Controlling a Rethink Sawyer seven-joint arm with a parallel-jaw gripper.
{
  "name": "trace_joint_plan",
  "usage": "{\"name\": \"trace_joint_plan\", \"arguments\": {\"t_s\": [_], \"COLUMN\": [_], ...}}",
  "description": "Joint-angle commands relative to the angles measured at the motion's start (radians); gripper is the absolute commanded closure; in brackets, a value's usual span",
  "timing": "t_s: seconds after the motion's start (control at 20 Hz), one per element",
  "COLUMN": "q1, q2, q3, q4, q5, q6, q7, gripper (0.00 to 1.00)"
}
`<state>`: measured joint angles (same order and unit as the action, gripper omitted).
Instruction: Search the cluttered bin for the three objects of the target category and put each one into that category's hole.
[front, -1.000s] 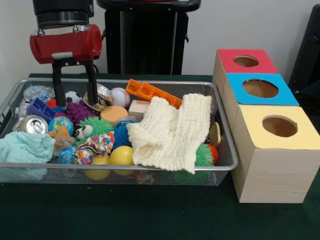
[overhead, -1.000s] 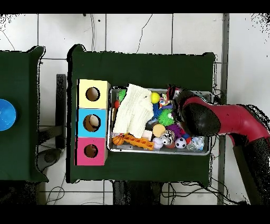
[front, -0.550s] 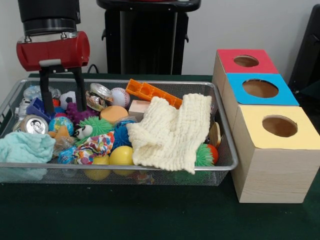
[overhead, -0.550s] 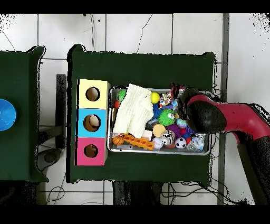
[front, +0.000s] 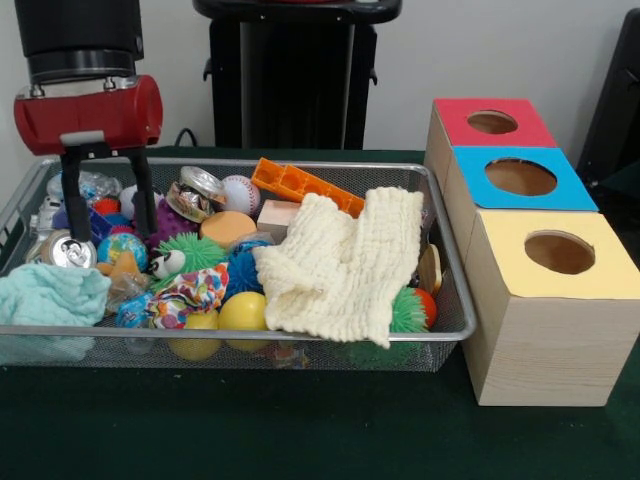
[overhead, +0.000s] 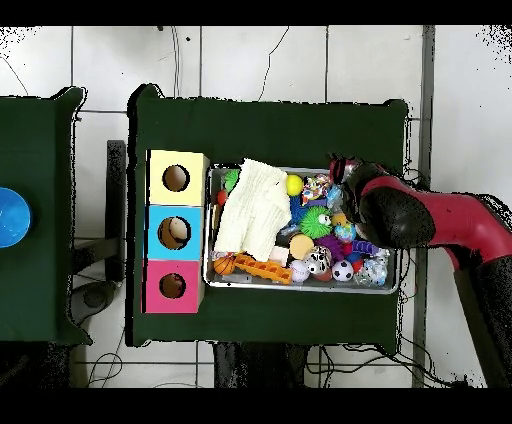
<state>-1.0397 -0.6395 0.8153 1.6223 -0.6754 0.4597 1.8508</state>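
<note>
Jaws spread wide, the gripper (front: 109, 212) hovers over the left end of the wire bin (front: 455, 300), its prongs above balls and a crushed can (front: 67, 250). A cream cloth (front: 345, 262) covers the bin's right half; beside it stand red (front: 490, 121), blue (front: 520, 177) and yellow (front: 558, 252) holed boxes on the green desk (front: 300, 430).

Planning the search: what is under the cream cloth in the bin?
The cream cloth covers the bin's right part. A green spiky ball and an orange-red ball peek out at its edge; anything deeper is hidden.
</note>
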Motion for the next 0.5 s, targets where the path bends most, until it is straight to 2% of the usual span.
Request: {"name": "trace_joint_plan", "arguments": {"t_s": [0.05, 0.5], "q1": [-0.002, 0.012], "q2": [0.062, 0.077], "q3": [0.026, 0.030], "q4": [-0.050, -0.071], "q5": [-0.082, -0.112], "q6": [0.080, 0.030], "q7": [-0.300, -0.247], "gripper": [0.00, 0.00]}}
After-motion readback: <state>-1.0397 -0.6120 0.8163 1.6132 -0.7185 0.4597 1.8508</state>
